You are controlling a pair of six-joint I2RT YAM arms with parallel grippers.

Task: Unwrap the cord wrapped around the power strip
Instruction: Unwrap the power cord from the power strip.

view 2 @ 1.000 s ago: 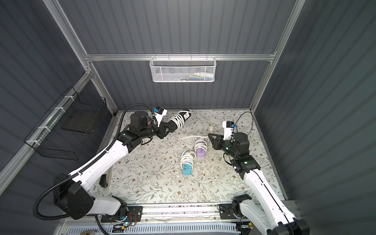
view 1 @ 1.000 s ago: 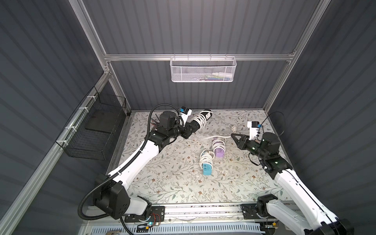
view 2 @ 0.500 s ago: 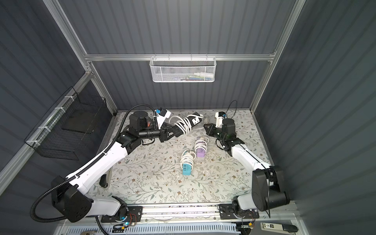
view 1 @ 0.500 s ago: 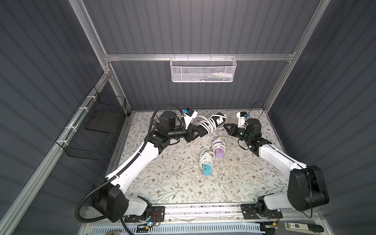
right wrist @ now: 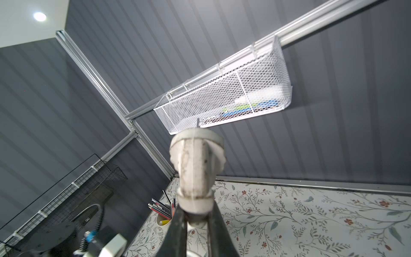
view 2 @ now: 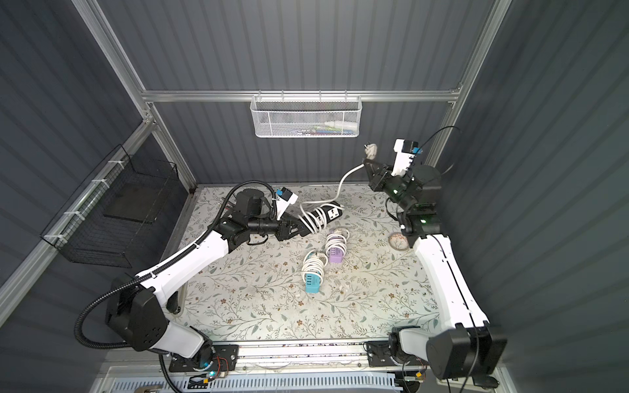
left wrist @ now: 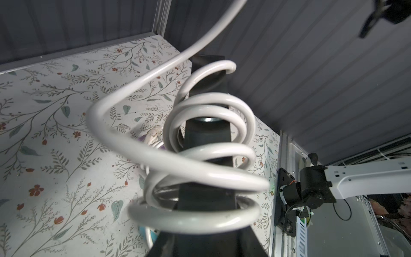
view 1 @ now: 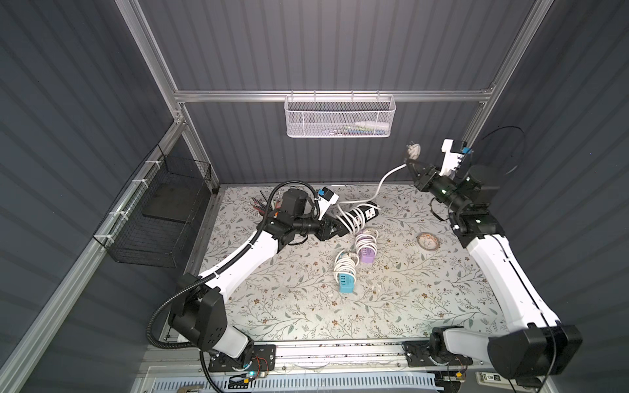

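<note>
Room: dark grey ribbed walls on an aluminium frame, with a floral-patterned worktop [view 1: 306, 306] as the floor of the cell.
Power strip: the black power strip [view 1: 370, 212] sits over the rear middle of the worktop, slanted, with its socket end pointing away from the left arm; both top views show it [view 2: 332, 212].
Cord: the white cord [view 1: 384, 180] is wound in several loose coils around the strip [left wrist: 209, 106]. One free run rises from the coils toward the right arm.
Plug: the white plug [view 1: 413, 149] is high up near the back wall, prongs upward [right wrist: 196, 164].
Left jaws: closed on the near end of the power strip, the coils just beyond them.
Right jaws: closed on the neck of the plug, where the cord enters it.
Other chargers: a purple charger [view 1: 367, 253] and a blue charger [view 1: 347, 284], each wrapped in its own white cord, lie just beside one another mid-worktop.
Tape roll: a tape roll [view 1: 428, 241] lies flat near the right arm.
Baskets: a white mesh basket [view 1: 340, 117] hangs on the back rail; a black wire basket [view 1: 160, 217] hangs on the left wall.
Pencil cup: a pencil cup [right wrist: 164, 219] stands at the rear left corner.
</note>
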